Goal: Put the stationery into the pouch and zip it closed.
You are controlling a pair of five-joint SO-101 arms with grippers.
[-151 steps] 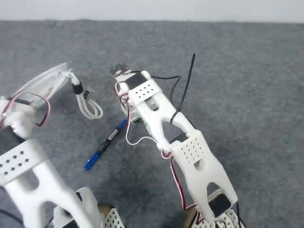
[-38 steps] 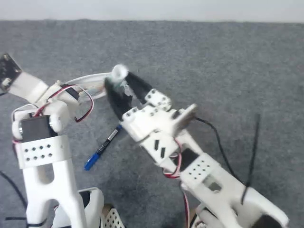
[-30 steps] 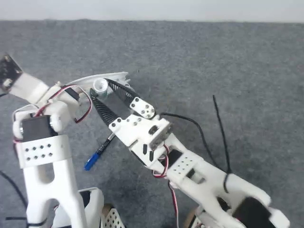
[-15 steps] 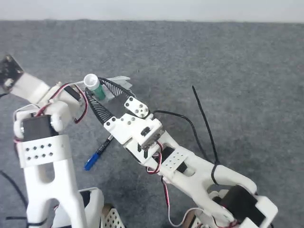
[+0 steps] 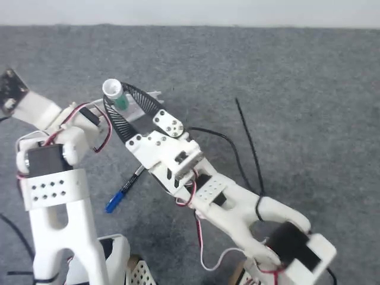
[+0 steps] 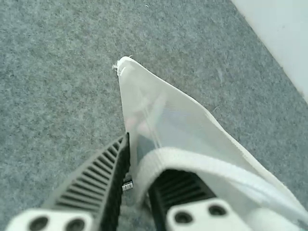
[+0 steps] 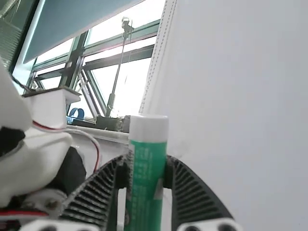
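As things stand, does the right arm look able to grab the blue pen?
No: the right gripper is shut on the glue stick. The blue pen lies on the grey surface, one end under that arm.

Legible text: none I can read. On the glue stick point(image 7: 144, 163), pale print on its green label, blurred. On the blue pen point(image 5: 126, 189), a white label band, marks too small.

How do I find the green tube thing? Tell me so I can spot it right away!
Look over the grey table to the right arm stretched across its middle. At its end, the black right gripper is shut on the green tube, right beside the see-through pouch. It is the only green thing and has a white cap; the pen lying flat nearby is blue.
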